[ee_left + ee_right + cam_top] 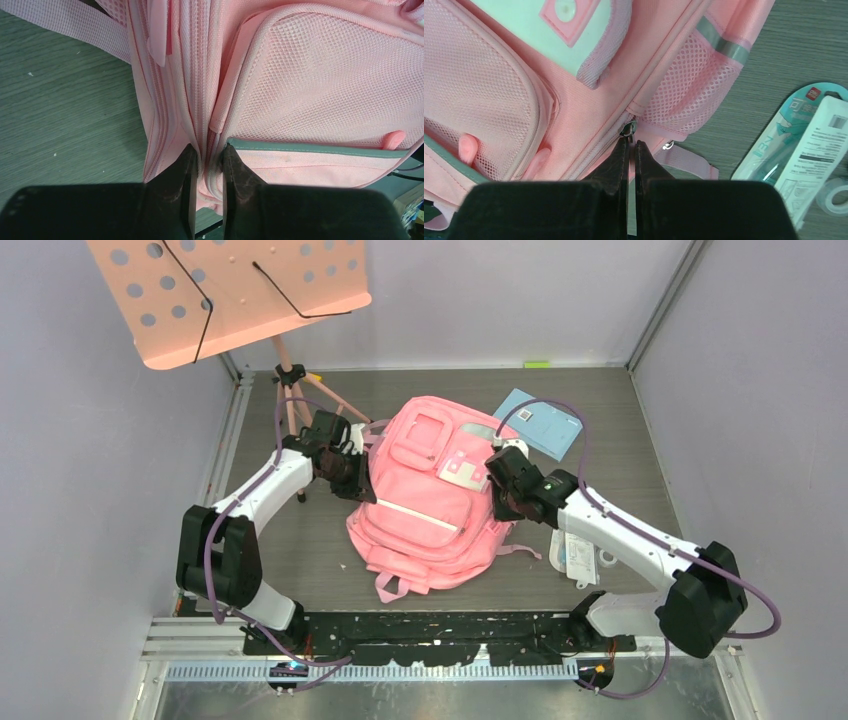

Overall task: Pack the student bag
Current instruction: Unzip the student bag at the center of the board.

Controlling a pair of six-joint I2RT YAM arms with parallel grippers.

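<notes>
Right wrist view shows my right gripper [631, 146] with its jaws pressed nearly together on the metal zip pull [628, 131] of the student bag [430, 500], just beside the mesh side pocket [684, 85]. As far as I can tell, the tab is pinched between the tips. On the left wrist view my left gripper [207, 162] stands narrow, clamped on a ridge of the bag's zip seam next to the grey reflective strip [310, 148]. The bag lies front-up in the middle of the table [620, 470], with a blue book [540, 423] at its 1 o'clock and a teal blister pack [794, 145] at its 4 o'clock.

I judge the step to be opening the main zip. To do it well I'd use the left side as an anchor, tensioning lightly toward 9 o'clock so the track runs taut. I'd draw the pull along the line of the teeth rather than upward. If the soft fabric bunches ahead of the slider, I'd ease off rather than yank, because the pinch on the tab looks shallow and could slip.

From above, both arms reach forward with elbows out, the left wrist at the bag's 9 o'clock and the right at its 3 o'clock, both pitched down onto it.
</notes>
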